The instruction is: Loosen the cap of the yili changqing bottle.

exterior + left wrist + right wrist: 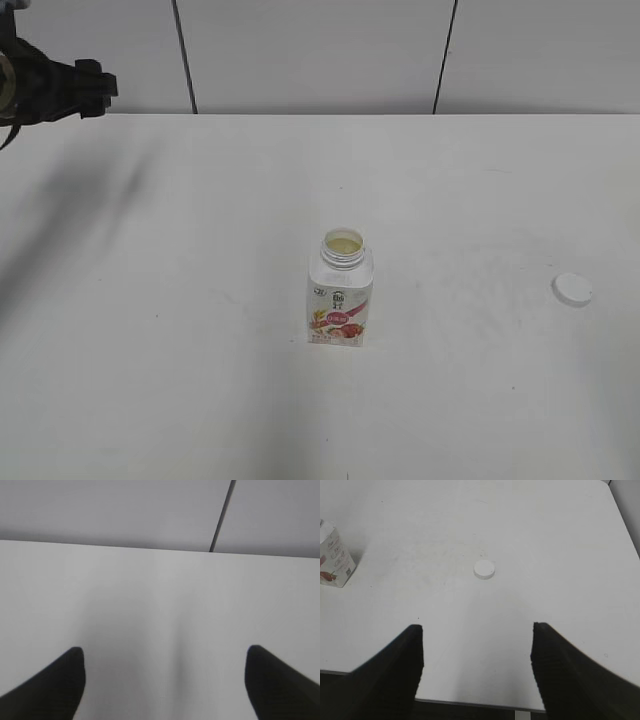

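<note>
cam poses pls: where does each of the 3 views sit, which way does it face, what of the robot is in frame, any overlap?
Exterior: raised at the front, slanting down at the table; left arm at the top-left corner.
Left wrist: low over the table, facing the back wall; open left gripper.
Right wrist: past the near edge, looking down; open right gripper.
Shared by exterior and right wrist: bottle, uncapped, and cap, lying apart.

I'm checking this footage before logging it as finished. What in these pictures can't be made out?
- Yili changqing bottle: label print too small in the exterior view; cut off by the left edge in the right wrist view.
- Cap: its underside faces the table.
- Left gripper: only its fingertips show in the left wrist view.
- Right gripper: absent from the exterior view.
</note>
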`<state>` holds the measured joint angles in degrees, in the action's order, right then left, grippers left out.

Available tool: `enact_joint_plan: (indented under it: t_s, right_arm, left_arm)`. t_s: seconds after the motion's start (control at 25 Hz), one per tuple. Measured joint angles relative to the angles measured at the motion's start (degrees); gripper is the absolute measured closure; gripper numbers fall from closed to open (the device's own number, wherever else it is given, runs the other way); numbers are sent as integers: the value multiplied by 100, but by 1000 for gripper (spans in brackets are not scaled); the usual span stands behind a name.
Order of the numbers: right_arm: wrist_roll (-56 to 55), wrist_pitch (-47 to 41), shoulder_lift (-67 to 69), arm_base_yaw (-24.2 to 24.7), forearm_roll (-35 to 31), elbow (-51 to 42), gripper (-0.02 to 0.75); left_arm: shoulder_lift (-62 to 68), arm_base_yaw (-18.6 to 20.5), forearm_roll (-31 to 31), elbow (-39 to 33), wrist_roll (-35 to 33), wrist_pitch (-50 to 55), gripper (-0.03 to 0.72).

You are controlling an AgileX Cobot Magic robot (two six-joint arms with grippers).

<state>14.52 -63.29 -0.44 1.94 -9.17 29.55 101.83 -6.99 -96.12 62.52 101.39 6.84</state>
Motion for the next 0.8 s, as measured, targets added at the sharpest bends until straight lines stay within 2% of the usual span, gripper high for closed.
enact_joint_plan:
  t_s: [0.8]
  right_arm:
    - [0,0,0,0,14,0,204]
  left_arm:
    - [0,0,-24,-131,-5,-326,97]
